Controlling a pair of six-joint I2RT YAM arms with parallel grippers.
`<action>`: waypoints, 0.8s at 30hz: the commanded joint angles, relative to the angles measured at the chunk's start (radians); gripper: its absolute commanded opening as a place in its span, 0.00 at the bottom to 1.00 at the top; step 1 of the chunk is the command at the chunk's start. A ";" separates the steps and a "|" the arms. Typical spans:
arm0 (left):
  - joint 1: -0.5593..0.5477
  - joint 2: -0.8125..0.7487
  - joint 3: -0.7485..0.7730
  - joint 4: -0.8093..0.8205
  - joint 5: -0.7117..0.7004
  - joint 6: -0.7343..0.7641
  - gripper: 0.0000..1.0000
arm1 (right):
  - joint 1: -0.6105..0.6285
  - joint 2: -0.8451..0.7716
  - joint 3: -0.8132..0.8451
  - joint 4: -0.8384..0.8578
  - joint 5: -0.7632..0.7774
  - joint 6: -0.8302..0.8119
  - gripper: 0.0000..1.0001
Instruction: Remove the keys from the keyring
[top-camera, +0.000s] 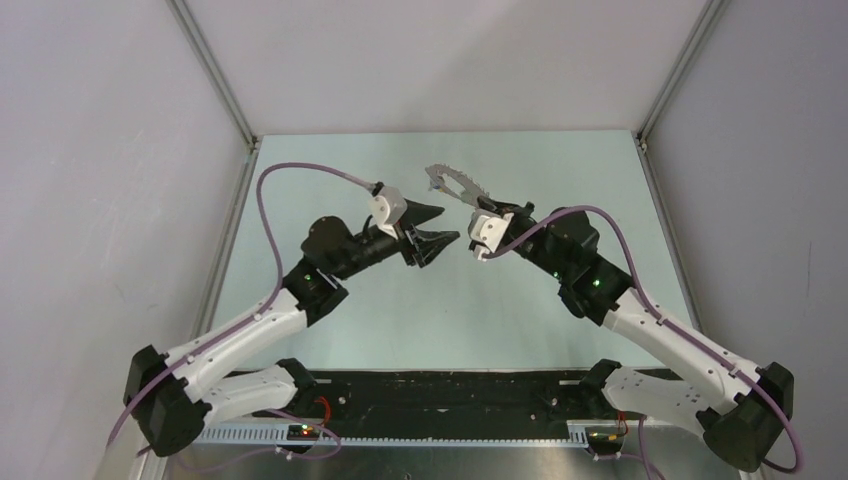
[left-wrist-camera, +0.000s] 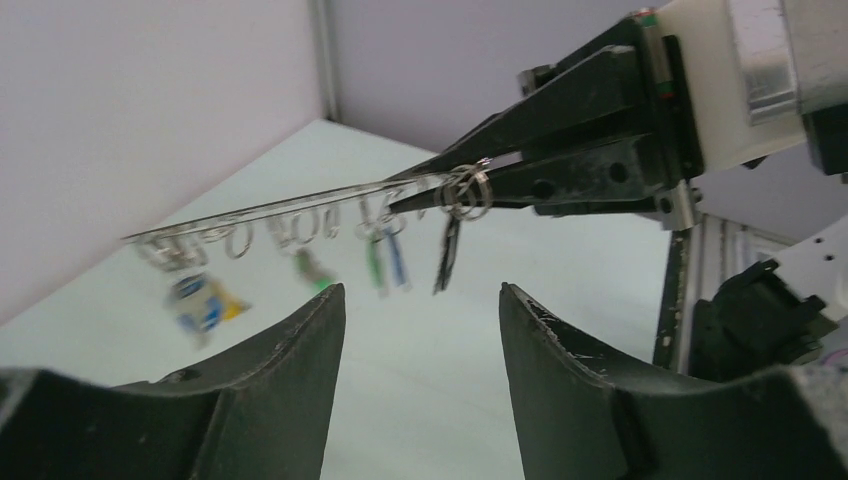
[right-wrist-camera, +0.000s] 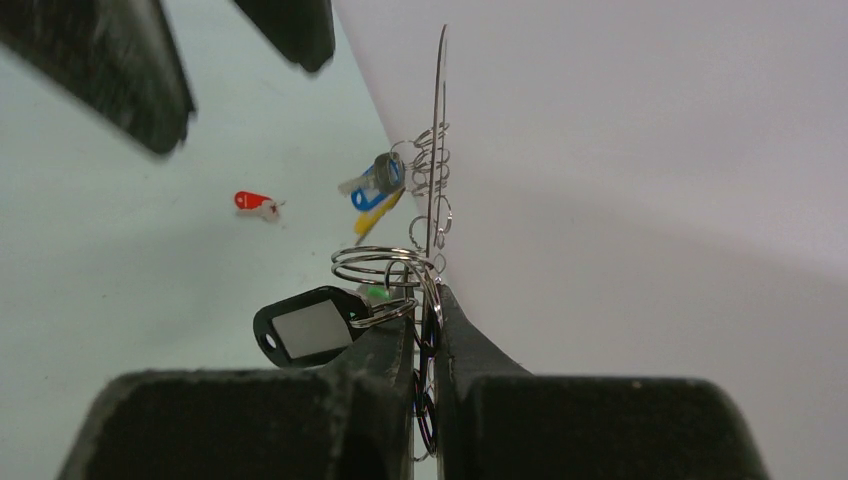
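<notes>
My right gripper (top-camera: 487, 208) is shut on the near end of the keyring (top-camera: 455, 183) and holds it up above the table. In the right wrist view the keyring (right-wrist-camera: 438, 150) stands edge-on between my closed fingers (right-wrist-camera: 385, 350), with a black tag (right-wrist-camera: 305, 328) and a blue-and-yellow key (right-wrist-camera: 375, 185) hanging off it. In the left wrist view the ring (left-wrist-camera: 300, 205) is a thin line with green (left-wrist-camera: 375, 265), blue (left-wrist-camera: 397, 260) and black (left-wrist-camera: 447, 255) keys dangling. My left gripper (top-camera: 450, 224) is open and empty, just left of and below the ring.
A loose red-tagged key (right-wrist-camera: 252, 200) lies on the pale green table (top-camera: 400, 310). Grey walls with metal corner posts (top-camera: 215, 75) close in the left, right and back. The arm bases sit on a black rail (top-camera: 450, 390) at the near edge.
</notes>
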 joint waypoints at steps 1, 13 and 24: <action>-0.030 0.060 0.031 0.182 0.038 -0.051 0.62 | 0.019 -0.008 0.100 0.097 0.036 -0.041 0.00; -0.042 0.142 0.042 0.284 0.137 0.048 0.62 | 0.044 -0.033 0.110 0.090 -0.034 -0.027 0.00; -0.065 0.201 0.079 0.308 0.165 0.092 0.57 | 0.054 -0.046 0.111 0.098 -0.066 -0.009 0.00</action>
